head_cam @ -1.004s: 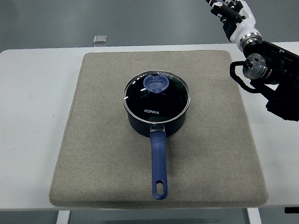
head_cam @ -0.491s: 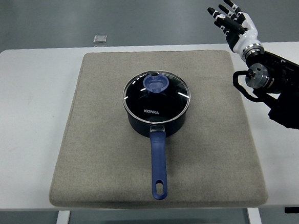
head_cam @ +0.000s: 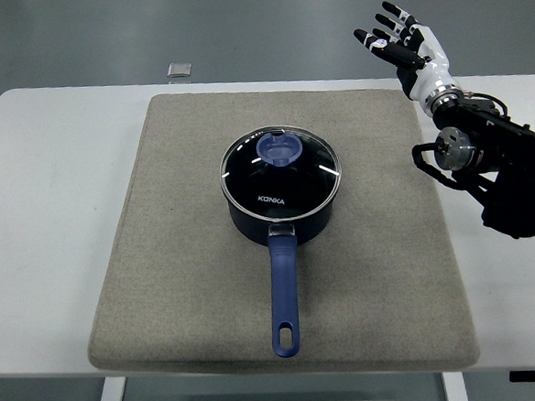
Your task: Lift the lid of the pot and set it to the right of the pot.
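Note:
A dark blue pot [head_cam: 283,220] with a long blue handle [head_cam: 284,296] stands in the middle of a grey mat [head_cam: 200,288]. Its glass lid [head_cam: 279,172] with a blue knob [head_cam: 278,148] sits closed on the pot. My right hand [head_cam: 402,42] is raised above the table's far right corner, well to the upper right of the pot, fingers spread and holding nothing. The left arm is out of view.
The white table [head_cam: 47,197] carries the mat. A small square object [head_cam: 179,71] lies at the table's far edge. The mat to the right of the pot [head_cam: 388,210] is bare.
My right hand has lowered and shifted left a little toward the mat, turning its palm more toward the pot. The pot and lid have not moved.

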### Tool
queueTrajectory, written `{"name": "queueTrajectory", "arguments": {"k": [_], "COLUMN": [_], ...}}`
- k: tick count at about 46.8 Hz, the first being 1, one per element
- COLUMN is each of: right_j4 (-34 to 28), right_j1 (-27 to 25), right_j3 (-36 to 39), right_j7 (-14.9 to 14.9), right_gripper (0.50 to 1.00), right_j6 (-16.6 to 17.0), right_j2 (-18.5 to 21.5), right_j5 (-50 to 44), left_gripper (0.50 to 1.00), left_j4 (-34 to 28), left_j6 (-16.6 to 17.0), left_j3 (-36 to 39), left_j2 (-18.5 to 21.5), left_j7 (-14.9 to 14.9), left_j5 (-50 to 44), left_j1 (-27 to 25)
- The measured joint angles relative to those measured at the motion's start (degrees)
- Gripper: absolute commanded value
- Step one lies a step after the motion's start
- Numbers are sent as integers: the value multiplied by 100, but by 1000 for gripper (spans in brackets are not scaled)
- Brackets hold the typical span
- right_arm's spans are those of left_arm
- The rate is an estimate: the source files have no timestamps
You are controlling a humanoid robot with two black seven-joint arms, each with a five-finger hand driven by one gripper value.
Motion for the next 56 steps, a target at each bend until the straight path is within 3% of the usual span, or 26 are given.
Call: {"name": "queueTrajectory", "arguments": {"k": [19, 29, 37, 47, 56], "right_j4": [16, 16, 15, 15, 14], "right_j1": [-137, -132, -88, 24, 55], "right_j3": [-2, -17, -24, -22, -180], "right_j7": [24, 353, 413, 403, 420], "right_gripper": [901, 901, 901, 899, 901], "right_j6": [216, 323, 341, 542, 1015], "right_j2": [-78, -86, -198, -431, -643], "right_j5": [-623, -1625, -2210, -2258, -2277], "left_gripper": [1000, 1000, 1000, 1000, 1000], "left_j4": [0, 0, 0, 0, 0], "left_j6": [0, 0, 0, 0, 0], "left_j3": [1, 0, -1, 0, 0], "left_j2": [0, 0, 0, 0, 0], "left_j7": [2, 2, 3, 4, 3], "left_j5": [0, 0, 0, 0, 0], "left_j1": [0, 0, 1, -1, 0]}}
